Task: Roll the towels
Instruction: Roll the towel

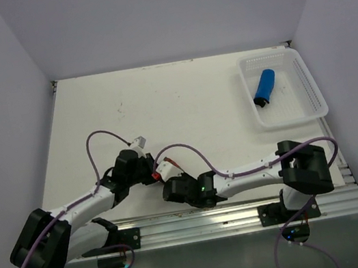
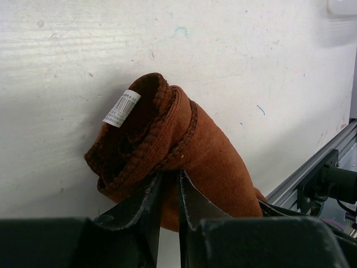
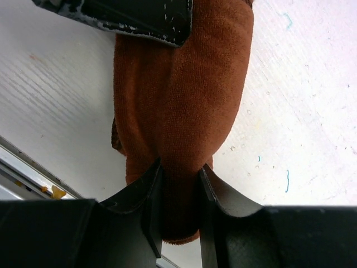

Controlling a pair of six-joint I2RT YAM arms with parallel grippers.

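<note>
brown towel (image 2: 189, 151) rolled, horizontal | both hands grip ends | axis probably left-right

Plain pale walls (image 1: 164, 11) enclose a scuffed white table (image 1: 161, 109) on three sides.

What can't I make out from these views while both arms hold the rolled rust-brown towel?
- Top view: the rolled rust-brown cloth towel is almost wholly hidden under the two wrists.
- Left wrist view: its near end is covered by the left gripper.
- Right wrist view: the right gripper hides the towel's near end.
</note>
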